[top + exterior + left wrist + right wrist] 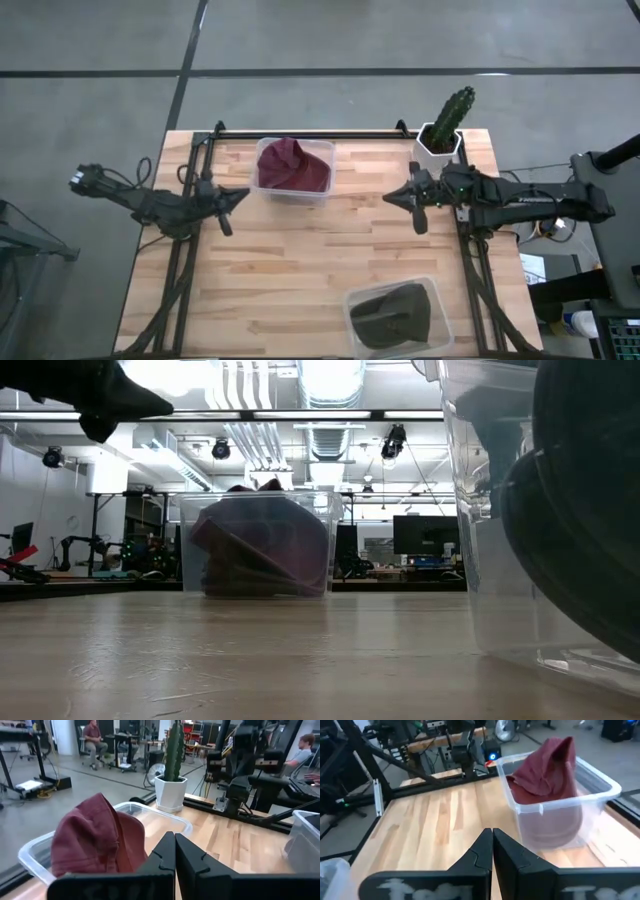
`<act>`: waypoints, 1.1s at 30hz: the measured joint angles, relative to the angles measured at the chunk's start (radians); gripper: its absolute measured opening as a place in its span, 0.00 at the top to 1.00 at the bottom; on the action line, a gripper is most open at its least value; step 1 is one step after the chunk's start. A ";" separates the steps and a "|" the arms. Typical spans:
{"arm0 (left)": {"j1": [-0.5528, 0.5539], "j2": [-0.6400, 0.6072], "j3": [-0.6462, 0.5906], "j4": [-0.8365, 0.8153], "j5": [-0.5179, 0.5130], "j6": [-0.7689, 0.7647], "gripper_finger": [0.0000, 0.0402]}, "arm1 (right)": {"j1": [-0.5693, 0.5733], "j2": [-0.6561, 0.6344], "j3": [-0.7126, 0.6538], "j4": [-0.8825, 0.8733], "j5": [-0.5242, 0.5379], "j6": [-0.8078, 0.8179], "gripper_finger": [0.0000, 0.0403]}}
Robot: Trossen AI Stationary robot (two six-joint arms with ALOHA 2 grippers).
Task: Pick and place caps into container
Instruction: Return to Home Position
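Closest to the low camera is a clear container [480, 560], and dark caps [580, 510] are seen pressed against its wall; it is set at the table edge well apart from the cactus [452, 110], diagonally across the boards. Beneath everything the wooden table [300, 270] is spread, bare between the two containers. Two dark arms are held at its sides, the right arm just beside the cactus and the left arm far from it on the opposite side; this stance is judged to keep both containers clear, since no cap lies on the wood. A second clear container [325, 152] is placed along the same back edge as the cactus, near it but apart, and maroon caps [290, 165] are heaped in it above the rim. These are crumpled, so no brim direction can be told. The dark caps are laid flat, their long axis judged to run along their container's longer side; the brim end cannot be made out. Of the left gripper [174, 837] and the right gripper [492, 834], each is closed finger against finger, and nothing is gripped by either.
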 joint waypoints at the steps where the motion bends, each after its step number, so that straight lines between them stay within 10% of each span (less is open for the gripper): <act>1: 0.000 -0.013 -0.009 -0.001 0.000 0.010 1.00 | 0.000 -0.024 -0.031 0.018 0.010 0.001 0.98; 11: 0.000 -0.069 -0.178 0.193 0.088 0.023 1.00 | 0.000 -0.246 -0.382 0.510 0.111 -0.011 0.98; 33: 0.020 -0.195 -0.389 0.258 0.295 0.014 1.00 | 0.000 -0.532 -0.517 0.276 0.094 -0.104 0.98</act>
